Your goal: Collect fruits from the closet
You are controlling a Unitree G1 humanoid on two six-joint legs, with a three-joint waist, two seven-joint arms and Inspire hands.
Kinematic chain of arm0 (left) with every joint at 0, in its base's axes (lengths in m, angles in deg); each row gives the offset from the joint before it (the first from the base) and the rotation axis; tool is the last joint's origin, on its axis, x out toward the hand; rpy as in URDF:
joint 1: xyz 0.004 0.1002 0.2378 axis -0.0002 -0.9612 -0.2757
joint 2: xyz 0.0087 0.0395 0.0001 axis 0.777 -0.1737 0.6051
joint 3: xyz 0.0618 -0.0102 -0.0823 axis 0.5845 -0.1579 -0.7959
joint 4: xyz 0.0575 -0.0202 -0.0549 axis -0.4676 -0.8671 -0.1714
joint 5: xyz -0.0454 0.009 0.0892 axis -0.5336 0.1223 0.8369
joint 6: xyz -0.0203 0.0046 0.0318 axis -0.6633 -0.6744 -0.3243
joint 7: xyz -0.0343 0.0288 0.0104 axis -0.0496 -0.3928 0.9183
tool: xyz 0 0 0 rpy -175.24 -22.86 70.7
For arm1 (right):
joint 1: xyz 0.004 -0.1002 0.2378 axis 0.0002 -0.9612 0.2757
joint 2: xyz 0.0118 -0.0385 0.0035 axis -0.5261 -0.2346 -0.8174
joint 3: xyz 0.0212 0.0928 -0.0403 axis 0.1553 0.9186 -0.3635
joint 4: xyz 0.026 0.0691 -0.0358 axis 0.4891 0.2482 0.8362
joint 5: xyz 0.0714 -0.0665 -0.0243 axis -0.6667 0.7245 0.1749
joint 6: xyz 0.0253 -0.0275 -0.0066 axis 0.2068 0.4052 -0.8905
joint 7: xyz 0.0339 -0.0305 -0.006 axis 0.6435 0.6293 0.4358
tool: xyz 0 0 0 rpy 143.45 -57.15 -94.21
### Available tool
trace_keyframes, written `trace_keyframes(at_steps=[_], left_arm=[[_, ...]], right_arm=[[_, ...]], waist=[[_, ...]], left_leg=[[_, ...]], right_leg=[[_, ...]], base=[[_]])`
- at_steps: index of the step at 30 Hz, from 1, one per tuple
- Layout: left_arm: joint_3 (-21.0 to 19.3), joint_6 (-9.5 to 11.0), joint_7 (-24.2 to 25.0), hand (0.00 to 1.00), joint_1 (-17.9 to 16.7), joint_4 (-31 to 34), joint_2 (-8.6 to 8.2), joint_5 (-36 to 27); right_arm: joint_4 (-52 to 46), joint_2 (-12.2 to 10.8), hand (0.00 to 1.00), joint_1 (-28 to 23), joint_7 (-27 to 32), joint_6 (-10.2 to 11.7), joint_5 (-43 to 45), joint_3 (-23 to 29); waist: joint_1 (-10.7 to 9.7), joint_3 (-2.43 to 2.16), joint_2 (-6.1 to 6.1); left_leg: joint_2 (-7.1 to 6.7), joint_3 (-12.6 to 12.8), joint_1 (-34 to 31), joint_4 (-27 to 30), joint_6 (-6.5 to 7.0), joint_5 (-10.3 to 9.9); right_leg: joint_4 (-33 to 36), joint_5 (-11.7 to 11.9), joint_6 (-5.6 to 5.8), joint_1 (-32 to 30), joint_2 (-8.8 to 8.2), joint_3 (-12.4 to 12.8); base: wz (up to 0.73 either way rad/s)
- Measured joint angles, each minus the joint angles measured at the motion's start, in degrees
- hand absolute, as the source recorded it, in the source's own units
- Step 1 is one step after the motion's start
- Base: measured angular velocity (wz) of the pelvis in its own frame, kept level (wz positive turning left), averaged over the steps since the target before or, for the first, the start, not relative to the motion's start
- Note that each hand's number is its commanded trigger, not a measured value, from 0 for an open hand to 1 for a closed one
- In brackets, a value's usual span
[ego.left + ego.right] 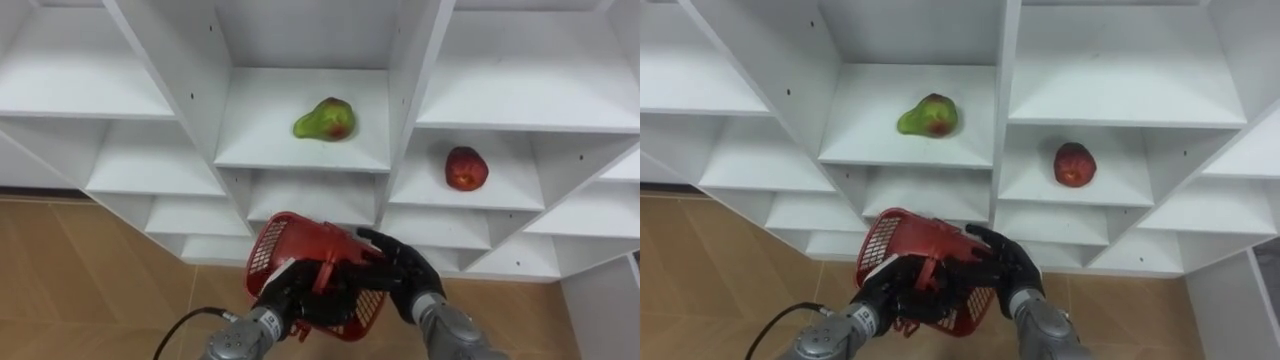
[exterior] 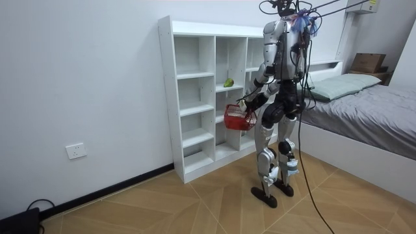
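Your left hand point(image 1: 290, 298) clenched the red basket point(image 1: 272, 250), right hand point(image 1: 402, 268) spread against it. Above them sat the pear point(image 1: 324, 120) and red fruit point(image 1: 466, 168): probably light, smooth, bruisable; cup each round its middle.

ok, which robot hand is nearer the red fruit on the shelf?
Right. The right robot hand is against the red basket, below and left of the red fruit; the left robot hand grips the basket handle farther left.

Red plastic mesh basket point(image 1: 300, 262); smooth matt white closet point(image 1: 300, 130) boards; glossy pear point(image 1: 325, 120); wood-look floor point(image 1: 90, 270).
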Motion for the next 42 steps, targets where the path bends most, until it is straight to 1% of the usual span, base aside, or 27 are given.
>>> trace_keyframes(at_steps=[5, 12, 18, 21, 24, 26, 27, 30, 31, 32, 33, 35, 37, 38, 39, 40, 42], left_arm=[[0.2, 0.0, -0.6, 1.00, 0.0, 0.0, -0.01, 0.0], [0.7, 0.0, -1.1, 1.00, 0.0, -0.1, -0.01, -0.2], [0.8, 0.0, -1.5, 1.00, 0.0, -0.1, 0.02, -3.9], [0.9, 0.0, -2.0, 1.00, 0.0, -0.1, 0.19, -3.9], [0.5, 0.1, -2.2, 1.00, 0.0, -0.1, 0.52, -3.8], [0.5, 0.1, -2.2, 1.00, -0.1, -0.1, 1.46, -3.7], [0.4, 0.1, -2.3, 1.00, -0.2, -0.1, 1.82, -3.7], [0.1, 0.2, -2.6, 1.00, -0.7, -0.1, 2.22, -3.7], [-0.1, 0.4, -2.5, 1.00, -1.0, -0.2, 2.42, -3.7], [-0.5, 0.5, -2.6, 1.00, -1.4, -0.6, 2.60, -3.5], [-0.8, 0.5, -2.6, 1.00, -1.7, -0.7, 2.88, -3.5], [-1.2, 0.7, -2.6, 1.00, -2.1, -1.2, 3.18, -3.5], [-1.7, 1.3, -2.7, 1.00, -2.8, -1.5, 3.55, -3.5], [-2.4, 1.7, -2.9, 1.00, -3.6, -1.5, 3.56, -3.3], [-2.5, 1.7, -3.5, 1.00, -4.2, -1.5, 3.58, -3.1], [-2.6, 1.8, -3.7, 1.00, -4.4, -1.5, 3.60, -3.0], [-2.7, 1.9, -3.8, 1.00, -4.8, -1.5, 3.90, -3.0]], right_arm=[[0.0, 0.0, 0.00, 0.0, 0.0, 0.0, 0.0, -0.1], [0.0, 0.0, 0.00, -0.1, 0.0, 0.0, 0.0, -0.1], [0.0, 0.0, 0.00, -0.1, -0.2, 0.4, -0.6, -0.8], [0.0, 0.0, 0.00, -0.2, -0.3, 0.4, -0.1, -1.3], [0.0, 0.0, 0.00, -0.3, -1.1, 0.4, 0.6, -1.7], [0.0, 0.2, 0.00, -0.3, -1.9, 0.4, 2.0, -1.7], [-0.1, 0.6, 0.00, -0.3, -2.5, 0.4, 2.6, -1.7], [-1.7, 2.0, 0.00, -1.1, -3.1, 0.5, 3.1, -2.9], [-3.4, 2.4, 0.00, -2.0, -3.4, 0.5, 4.5, -3.6], [-4.7, 3.4, 0.00, -2.5, -3.9, 0.5, 6.1, -4.0], [-5.6, 3.9, 0.00, -2.6, -4.3, 0.5, 7.4, -4.5], [-6.6, 4.4, 0.00, -2.7, -5.4, 0.4, 9.9, -4.6], [-8.1, 4.4, 0.00, -2.9, -6.1, 0.4, 13.8, -4.7], [-9.9, 4.5, 0.00, -3.7, -6.4, 0.4, 18.0, -4.7], [-11.8, 4.6, 0.00, -4.5, -6.6, 0.3, 21.9, -4.8], [-12.7, 4.6, 0.00, -5.0, -6.7, 0.3, 23.5, -4.8], [-15.8, 4.9, 0.00, -5.8, -7.0, 0.3, 27.1, -5.2]], waist=[[-0.8, -0.01, 0.01], [-1.0, -0.01, 0.03], [-0.8, 0.00, 0.04], [-0.7, 0.01, 0.06], [-0.6, 0.02, 0.07], [-0.5, 0.02, 0.08], [-0.3, 0.00, 0.10], [0.6, -0.02, 0.13], [0.9, -0.02, 0.12], [0.9, -0.03, 0.11], [0.9, -0.03, 0.10], [1.0, -0.04, 0.08], [0.9, -0.15, -0.11], [0.8, -0.31, -0.40], [0.8, -0.32, -0.66], [0.8, -0.43, -0.82], [0.9, -0.41, -1.39]], left_leg=[[0.00, 0.0, 0.1, 0.0, 0.00, 0.0], [0.02, 0.0, 0.1, 0.0, 0.00, 0.0], [0.02, 0.0, 0.3, 0.0, 0.00, 0.0], [0.03, 0.0, 0.7, 0.0, 0.00, 0.0], [0.04, 0.0, 0.9, 0.0, 0.00, 0.0], [0.06, -0.2, 1.0, -0.1, 0.00, 0.0], [0.07, -0.2, 1.1, -0.2, 0.00, 0.0], [0.07, -0.1, 1.6, -0.4, 0.00, 0.0], [0.07, 0.0, 1.8, -0.5, 0.00, 0.0], [0.07, -0.1, 2.1, -0.6, 0.00, 0.0], [0.06, -0.1, 2.2, -0.6, 0.00, 0.0], [0.03, -0.1, 2.2, -0.6, 0.00, 0.0], [0.02, -0.1, 2.3, -0.5, 0.00, 0.0], [0.03, -0.1, 2.5, -0.5, -0.01, 0.0], [-0.01, -0.1, 3.1, -0.5, -0.01, 0.0], [-0.03, -0.2, 3.3, -0.5, -0.01, 0.0], [-0.05, -0.1, 4.1, -0.5, -0.01, 0.0]], right_leg=[[0.1, 0.0, 0.00, 0.0, 0.01, 0.1], [0.1, 0.0, 0.00, 0.1, 0.01, 0.1], [0.0, 0.0, 0.00, 0.3, 0.02, 0.1], [0.0, 0.0, 0.00, 0.7, 0.02, 0.0], [0.0, 0.0, 0.00, 0.9, 0.05, 0.1], [0.1, 0.0, -0.01, 0.9, 0.07, 0.1], [0.1, 0.0, -0.01, 0.9, 0.09, 0.1], [0.1, 0.0, -0.01, 1.2, 0.10, 0.1], [0.1, 0.0, 0.00, 1.5, 0.10, 0.1], [0.0, 0.0, 0.00, 1.9, 0.09, 0.1], [0.0, 0.0, 0.01, 1.9, 0.09, 0.1], [0.0, 0.0, 0.01, 1.9, 0.06, -0.1], [0.1, 0.0, 0.01, 2.1, 0.05, -0.2], [0.1, 0.0, 0.01, 2.3, 0.05, -0.1], [0.0, 0.0, 0.04, 2.9, 0.03, -0.3], [0.0, -0.1, 0.06, 3.2, 0.02, -0.4], [-0.3, -0.1, 0.08, 4.1, 0.03, -0.3]], base=[[0.00], [0.00], [0.00], [0.00], [0.00], [0.00], [0.00], [-0.03], [0.00], [0.00], [0.00], [0.00], [0.00], [0.00], [0.03], [0.05], [0.00]])
